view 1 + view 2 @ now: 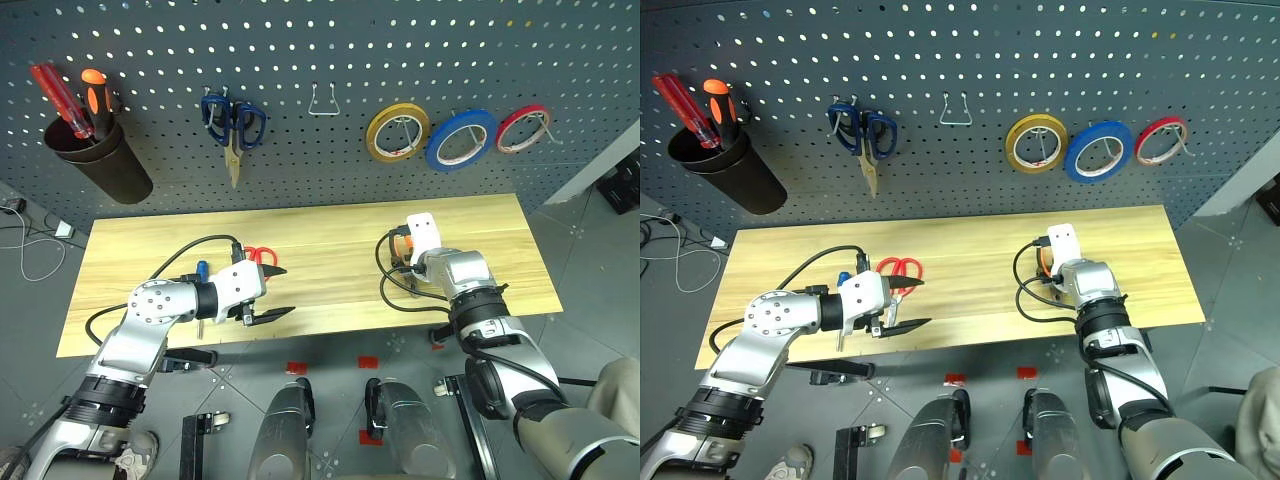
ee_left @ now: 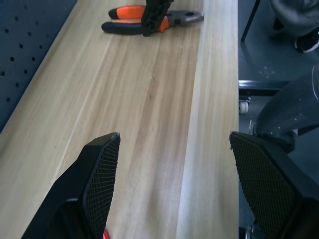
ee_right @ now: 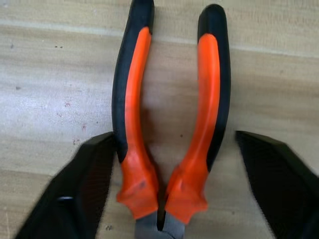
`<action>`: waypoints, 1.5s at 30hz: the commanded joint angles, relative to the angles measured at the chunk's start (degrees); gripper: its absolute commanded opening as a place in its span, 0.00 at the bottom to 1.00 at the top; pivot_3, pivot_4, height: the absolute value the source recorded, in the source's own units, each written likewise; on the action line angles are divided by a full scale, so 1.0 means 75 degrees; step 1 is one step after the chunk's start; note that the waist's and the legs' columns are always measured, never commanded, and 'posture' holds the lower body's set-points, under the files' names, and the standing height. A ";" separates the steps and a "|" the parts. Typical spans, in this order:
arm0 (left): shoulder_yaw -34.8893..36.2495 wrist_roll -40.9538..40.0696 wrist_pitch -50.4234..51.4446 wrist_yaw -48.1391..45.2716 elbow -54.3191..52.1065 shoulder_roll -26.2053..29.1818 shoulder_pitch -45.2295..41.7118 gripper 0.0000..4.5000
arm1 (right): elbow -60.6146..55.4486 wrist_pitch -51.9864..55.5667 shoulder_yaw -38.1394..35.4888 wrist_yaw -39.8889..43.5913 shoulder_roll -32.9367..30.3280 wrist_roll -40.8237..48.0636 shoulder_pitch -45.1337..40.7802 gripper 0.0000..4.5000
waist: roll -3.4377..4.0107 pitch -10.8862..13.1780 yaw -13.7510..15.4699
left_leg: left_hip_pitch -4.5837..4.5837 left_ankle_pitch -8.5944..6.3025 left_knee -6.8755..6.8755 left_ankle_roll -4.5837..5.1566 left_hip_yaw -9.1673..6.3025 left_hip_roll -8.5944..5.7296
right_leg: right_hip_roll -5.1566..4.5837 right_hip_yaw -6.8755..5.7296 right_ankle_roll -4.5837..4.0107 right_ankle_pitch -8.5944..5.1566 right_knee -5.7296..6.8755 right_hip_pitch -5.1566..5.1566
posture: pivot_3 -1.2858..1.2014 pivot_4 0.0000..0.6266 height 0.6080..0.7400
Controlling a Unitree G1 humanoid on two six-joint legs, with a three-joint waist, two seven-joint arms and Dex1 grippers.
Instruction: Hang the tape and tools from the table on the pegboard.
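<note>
**Right claw astride pliers, not yet pinching**

Right gripper (image 3: 164, 184) spread either side of the orange-and-black-handled pliers (image 3: 169, 114), flat on the long light wood plank table (image 1: 330, 250); one finger (image 3: 79, 189) touching a handle, the other apart. Left gripper (image 2: 174, 184) spread wide, empty, over bare wood beside the red-handled scissors (image 1: 900, 268) and slim blue-handled screwdriver (image 1: 201, 270).

Risks, as judgement: handles splayed, so a squeeze could snap them together and twist the pliers out; a low grip near the pivot could let the heavy head tip on lifting; the arm's black cable (image 1: 385, 285) could snag.

Count on the dark grey perforated pegboard (image 1: 320, 60): three tape rings, yellow (image 1: 397, 132), flat blue (image 1: 461, 139), thin red (image 1: 523, 128); one blue-handled scissors (image 1: 233, 125); one bare hook (image 1: 322, 100); one black cup (image 1: 100, 160) with two screwdrivers. On the table: three tools.
</note>
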 commanded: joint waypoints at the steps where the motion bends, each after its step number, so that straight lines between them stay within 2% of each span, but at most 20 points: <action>1: 0.0092 -0.0240 0.0062 -0.0098 -0.0143 -0.0040 0.0060 0.82 | -0.0285 -0.0004 0.0152 0.0187 -0.0105 0.0087 0.0051 0.61 | 0.0000 0.0000 -0.0001 | 0.0000 0.0000 0.0000 0.0000 0.0000 0.0000 | 0.0000 -0.0001 0.0000 0.0000 0.0000 0.0000 | 0.51 0.49 1.00; 3: 0.0256 -0.0443 0.0128 -0.0046 -0.0176 -0.0118 0.0143 0.82 | -0.1328 -0.0047 0.0489 0.0432 -0.0174 0.0020 0.0476 0.61 | 0.0000 0.0000 0.0000 | 0.0000 0.0000 -0.0001 0.0000 -0.0001 0.0001 | 0.0000 -0.0001 0.0000 0.0000 0.0000 -0.0001 | 0.51 0.49 1.00; 8: 0.0849 -0.0936 0.0348 0.0417 -0.0571 -0.0298 0.0617 0.82 | -0.5130 0.0386 0.1049 0.0453 0.0121 0.0149 0.2218 0.61 | -0.0001 -0.0001 -0.0010 | -0.0014 0.0002 -0.0003 -0.0004 -0.0002 0.0003 | 0.0000 -0.0001 0.0003 -0.0002 -0.0006 -0.0010 | 0.51 0.47 1.00; 11: 0.1439 -0.1707 0.1196 0.0723 -0.1338 -0.0346 0.1107 0.82 | -0.7428 0.0042 0.1358 0.0011 0.0838 0.0198 0.2959 0.61 | -0.0001 0.0000 -0.0036 | -0.0015 0.0000 -0.0002 -0.0002 -0.0001 0.0005 | 0.0001 0.0002 0.0004 -0.0002 -0.0001 -0.0015 | 0.52 0.48 1.00; 15: 0.2080 -0.2363 0.2015 0.1341 -0.2310 -0.0482 0.1498 0.82 | -0.8377 -0.0841 0.1843 -0.0300 0.1449 0.0049 0.2958 0.61 | -0.0001 -0.0001 -0.0004 | -0.0010 -0.0001 -0.0001 -0.0003 -0.0012 0.0012 | 0.0007 -0.0002 0.0006 -0.0003 0.0013 -0.0019 | 0.53 0.48 1.00; 16: 0.2340 -0.2636 0.2327 0.1660 -0.2630 -0.0575 0.1551 0.82 | -0.8333 -0.1345 0.2033 -0.0377 0.1594 -0.0077 0.2544 0.61 | -0.0003 -0.0002 0.0013 | -0.0007 0.0000 0.0000 -0.0005 -0.0017 0.0010 | 0.0007 -0.0004 0.0007 -0.0003 0.0013 -0.0014 | 0.53 0.48 1.00; 19: 0.2777 -0.3101 0.3146 0.2380 -0.3297 -0.0652 0.1519 0.82 | -0.7880 -0.2639 0.2283 -0.0521 0.1841 -0.0300 0.1307 0.61 | -0.0005 -0.0002 0.0046 | -0.0001 0.0016 0.0011 -0.0029 -0.0024 0.0004 | 0.0006 -0.0005 0.0008 -0.0003 0.0015 -0.0007 | 0.54 0.48 1.00; 22: 0.2671 -0.2970 0.3749 0.2905 -0.3561 -0.0522 0.0899 0.82 | -0.6828 -0.3690 0.2006 -0.0583 0.1921 -0.0240 0.0042 0.61 | -0.0014 -0.0008 0.0170 | 0.0002 0.0035 0.0016 -0.0053 -0.0032 -0.0006 | 0.0005 -0.0006 0.0007 -0.0002 0.0051 -0.0010 | 0.55 0.47 1.00; 27: 0.2730 -0.3192 0.4620 0.3540 -0.3511 -0.0599 -0.0181 0.82 | -0.5092 -0.5056 0.1605 -0.0671 0.1877 -0.0145 -0.1398 0.61 | -0.0028 -0.0015 0.0282 | 0.0009 0.0046 0.0013 -0.0071 -0.0045 -0.0008 | 0.0007 -0.0016 0.0001 -0.0004 0.0080 -0.0011 | 0.55 0.46 1.00; 33: 0.2377 -0.2888 0.4859 0.3888 -0.2922 -0.0801 -0.1481 0.82 | -0.1636 -0.7416 0.1171 -0.0945 0.1367 -0.0328 -0.3293 0.61 | -0.0037 -0.0013 0.0289 | 0.0004 0.0049 0.0013 -0.0072 -0.0042 -0.0011 | 0.0004 -0.0017 -0.0001 -0.0004 0.0078 -0.0013 | 0.56 0.49 1.00; 39: 0.2158 -0.2697 0.4729 0.3848 -0.2719 -0.0935 -0.1605 0.82 | 0.0720 -0.9021 0.1041 -0.1213 0.1063 -0.0485 -0.4039 0.61 | -0.0041 -0.0007 0.0275 | 0.0004 0.0049 -0.0001 -0.0072 -0.0030 -0.0004 | 0.0004 -0.0016 -0.0021 -0.0019 0.0062 -0.0015 | 0.57 0.53 1.00; 45: 0.2119 -0.2663 0.4734 0.3837 -0.2823 -0.1009 -0.1356 0.82 | 0.1747 -0.9698 0.1137 -0.1546 0.0967 -0.0759 -0.3849 0.61 | -0.0039 0.0005 0.0272 | 0.0000 0.0049 -0.0017 -0.0073 -0.0026 0.0002 | 0.0004 -0.0019 -0.0035 -0.0028 0.0057 -0.0019 | 0.57 0.55 1.00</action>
